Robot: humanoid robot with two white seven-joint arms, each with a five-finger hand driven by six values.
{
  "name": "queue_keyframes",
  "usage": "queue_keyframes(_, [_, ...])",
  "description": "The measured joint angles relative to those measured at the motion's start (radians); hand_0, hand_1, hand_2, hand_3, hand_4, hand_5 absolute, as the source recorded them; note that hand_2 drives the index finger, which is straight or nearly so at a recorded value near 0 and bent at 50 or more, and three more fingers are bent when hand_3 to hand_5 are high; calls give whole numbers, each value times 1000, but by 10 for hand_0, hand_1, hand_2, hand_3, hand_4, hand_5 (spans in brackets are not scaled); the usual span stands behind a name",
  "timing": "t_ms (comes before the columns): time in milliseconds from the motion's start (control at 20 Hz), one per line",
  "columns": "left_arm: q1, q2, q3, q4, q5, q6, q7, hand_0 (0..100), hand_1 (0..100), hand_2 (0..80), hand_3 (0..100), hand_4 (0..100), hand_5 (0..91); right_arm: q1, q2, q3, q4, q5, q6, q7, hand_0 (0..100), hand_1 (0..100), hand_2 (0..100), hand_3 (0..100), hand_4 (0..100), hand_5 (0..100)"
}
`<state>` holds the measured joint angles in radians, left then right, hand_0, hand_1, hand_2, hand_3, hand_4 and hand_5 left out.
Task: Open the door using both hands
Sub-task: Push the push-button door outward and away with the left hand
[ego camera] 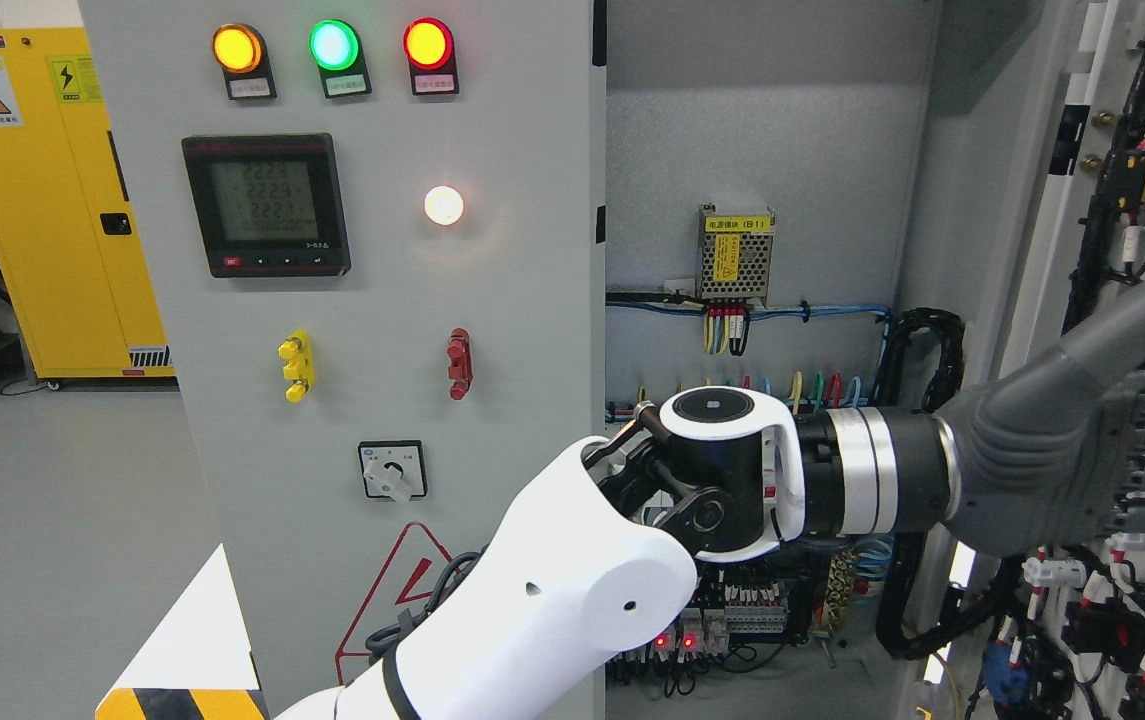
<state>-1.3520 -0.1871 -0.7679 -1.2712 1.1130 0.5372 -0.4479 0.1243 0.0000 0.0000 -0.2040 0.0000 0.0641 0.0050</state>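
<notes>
Left arm, white-shelled, enters at 7 o'clock and reaches across to 3 o'clock; its dark grey left hand (1112, 450) lies against the inner face of the grey cabinet door (1122, 200) swung open at the right edge. Cannot tell how the fingers are set. Grey metal control panel (382, 330) with three lit round lamps at 11 o'clock stands closed. Between them the open cabinet interior (762, 150) shows a perforated metal power supply (735, 252) at 2 o'clock.

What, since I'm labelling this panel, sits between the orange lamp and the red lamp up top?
A lit green lamp, between the orange lamp and the red lamp on the grey door, in the head view.
</notes>
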Motion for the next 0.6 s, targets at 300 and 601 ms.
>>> queue_keyframes(300, [-9, -2, -20, 9, 5, -3, -1, 0, 45, 82, 120, 36, 0, 0, 0, 0, 0, 0, 0, 0, 214, 98, 0, 0, 0, 0])
queue_keyframes(601, [-12, -2, -22, 5, 10, 7, -3, 0, 46, 89, 118, 35, 0, 0, 0, 0, 0, 0, 0, 0, 215, 98, 0, 0, 0, 0])
